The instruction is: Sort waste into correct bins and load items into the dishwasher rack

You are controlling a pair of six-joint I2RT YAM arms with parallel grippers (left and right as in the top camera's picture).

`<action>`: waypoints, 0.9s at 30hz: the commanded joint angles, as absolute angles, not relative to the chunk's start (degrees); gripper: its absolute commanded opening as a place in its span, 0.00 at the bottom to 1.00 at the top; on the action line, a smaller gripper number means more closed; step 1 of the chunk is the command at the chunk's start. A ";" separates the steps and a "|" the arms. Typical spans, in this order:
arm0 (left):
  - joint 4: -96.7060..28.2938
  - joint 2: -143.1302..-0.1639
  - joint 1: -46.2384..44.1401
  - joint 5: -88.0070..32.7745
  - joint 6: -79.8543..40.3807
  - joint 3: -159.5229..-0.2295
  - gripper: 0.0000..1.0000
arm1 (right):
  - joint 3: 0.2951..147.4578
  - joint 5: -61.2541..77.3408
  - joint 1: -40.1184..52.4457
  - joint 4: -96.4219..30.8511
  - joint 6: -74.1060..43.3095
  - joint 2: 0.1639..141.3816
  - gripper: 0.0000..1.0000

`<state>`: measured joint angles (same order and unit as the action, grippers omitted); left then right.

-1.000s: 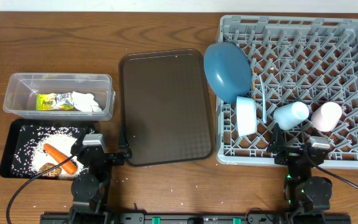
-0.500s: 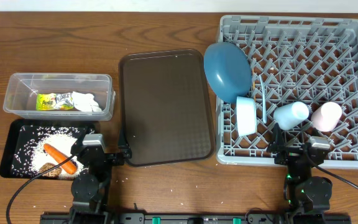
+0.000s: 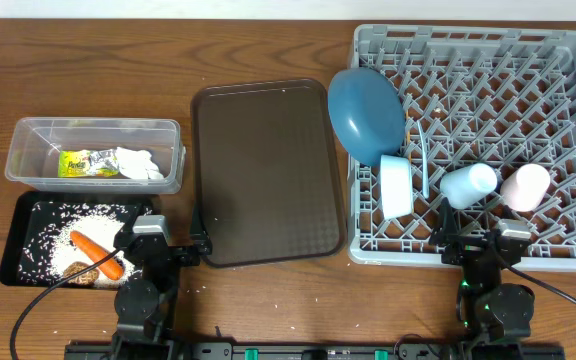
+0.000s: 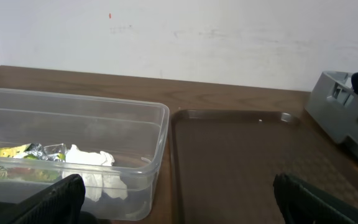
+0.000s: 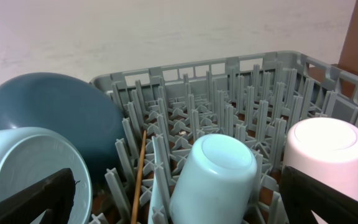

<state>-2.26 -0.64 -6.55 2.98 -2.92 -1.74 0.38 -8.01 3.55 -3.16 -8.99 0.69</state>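
Both arms sit at the near edge of the worktop (image 3: 268,40). On my left wrist feed the left tool (image 4: 176,193) is spread wide with nothing between its fingers, facing the clear tub (image 3: 28,130) and the brown serving tray (image 3: 268,170). The right tool (image 5: 179,186) is spread wide too and holds nothing, looking into the front of the grey rack (image 3: 528,60).

The clear tub holds the yellow-green wrapper (image 3: 86,163) with the crumpled tissue (image 3: 138,164) just beside it on the right. Directly in front of the tub, the black tray (image 3: 13,240) carries scattered rice (image 3: 78,222). The carrot (image 3: 96,254) lies at a slant on it, and a small brown lump (image 3: 80,272) sits at the carrot's near side. From overhead I also see a few white specks on the worktop near the serving tray's front edge.

In the rack's left part, the dark-blue plate (image 3: 365,110) leans on edge. The white bowl (image 3: 396,186) stands on edge just in front of it. The light-blue utensil (image 3: 421,155) is just beside the bowl, on its right. The light-blue cup (image 3: 468,184) and the pink cup (image 3: 524,186) stand mouth-down side by side near the front. On the right wrist feed a chopstick (image 5: 137,174) lies between the pegs, between the bowl and the light-blue cup.
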 commanded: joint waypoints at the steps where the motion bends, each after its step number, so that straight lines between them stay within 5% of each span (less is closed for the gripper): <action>1: -3.77 -0.30 -6.90 3.66 -2.37 -0.23 0.98 | 0.32 -8.62 2.96 -3.31 -9.80 0.38 0.99; 27: -3.77 -3.29 -6.87 3.73 -2.35 -0.23 0.98 | 0.32 -8.62 2.96 -3.29 -9.80 0.38 0.99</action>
